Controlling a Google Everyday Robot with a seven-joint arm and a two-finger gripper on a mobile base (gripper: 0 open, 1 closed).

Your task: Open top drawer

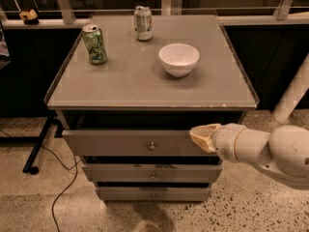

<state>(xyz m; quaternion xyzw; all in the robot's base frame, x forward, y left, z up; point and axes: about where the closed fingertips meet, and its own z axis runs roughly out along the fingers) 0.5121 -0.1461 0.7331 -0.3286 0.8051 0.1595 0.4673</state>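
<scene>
Top drawer (120,143): approach step. Gripper (199,135) at its front, centre-right of frame; closed. Next: reach knob (151,146), pull.

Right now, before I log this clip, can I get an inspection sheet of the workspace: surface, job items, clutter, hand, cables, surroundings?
Surface: grey cabinet top, flat with a raised rim.
Job's things: top drawer, round knob at centre, dark gap above its front; inside not visible.
Clutter: green can and silver can upright towards the back, white bowl right of centre.
Grippers: hand at the right end of the top drawer's front, away from the knob; contact cannot be judged.
Cables: black cable trailing on the floor at left.
Surroundings: speckled floor, railing behind, white post at right.
</scene>
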